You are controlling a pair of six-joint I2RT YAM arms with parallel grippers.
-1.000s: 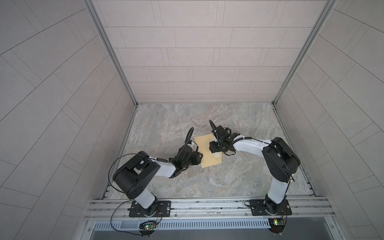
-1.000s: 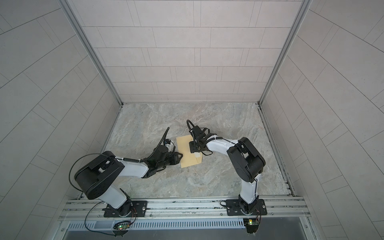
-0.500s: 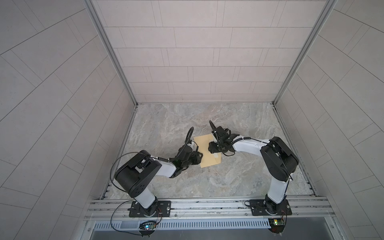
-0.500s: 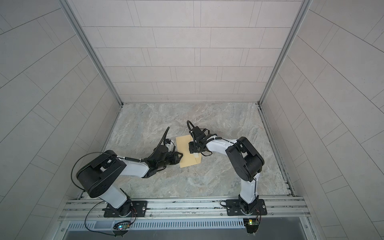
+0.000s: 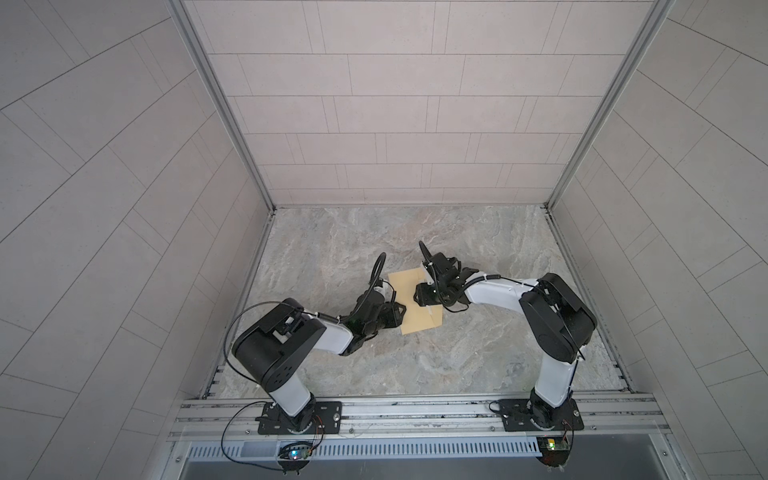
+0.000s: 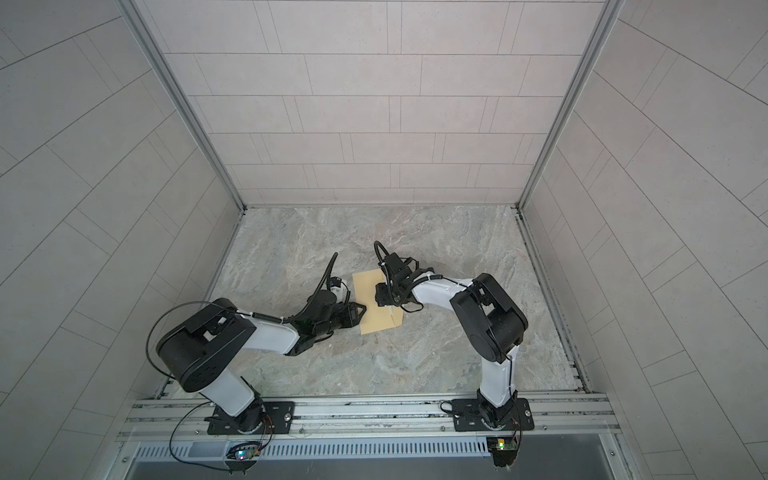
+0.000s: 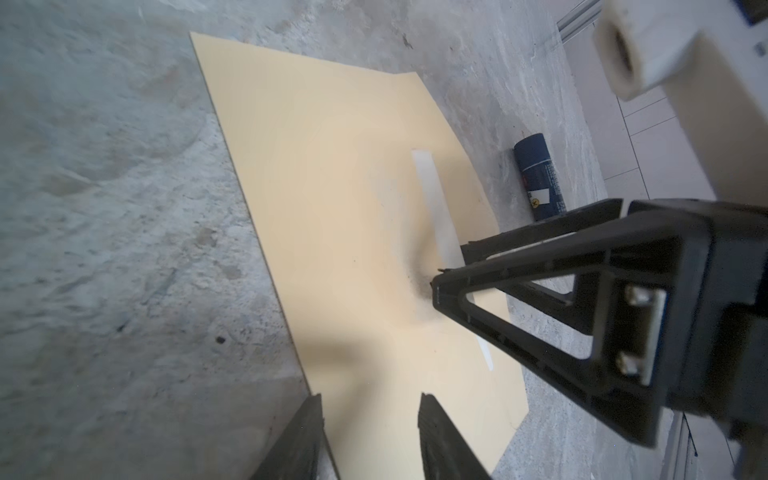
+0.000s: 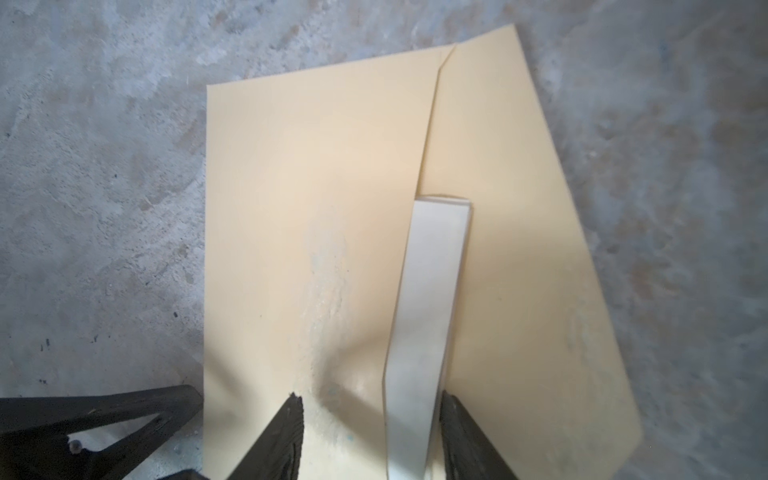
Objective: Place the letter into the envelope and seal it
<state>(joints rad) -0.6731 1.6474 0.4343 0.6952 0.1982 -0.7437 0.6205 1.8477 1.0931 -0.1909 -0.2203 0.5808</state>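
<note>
Right end effector point(image 8: 371, 401) astride letter point(image 8: 436, 270), perhaps.

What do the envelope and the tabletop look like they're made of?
Envelope: matte tan paper or thin card, judging by the crisp flap crease and scuffed face. Table: grey veined stone or stone-look laminate, dull finish; cannot tell which.

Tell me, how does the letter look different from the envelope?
The envelope is mustard-tan, while the letter is paler, nearly white. The envelope shows whole, with its flap open, but the letter shows only as a narrow strip at the envelope's mouth, with the rest hidden. Both are flat paper, down on the table.
</note>
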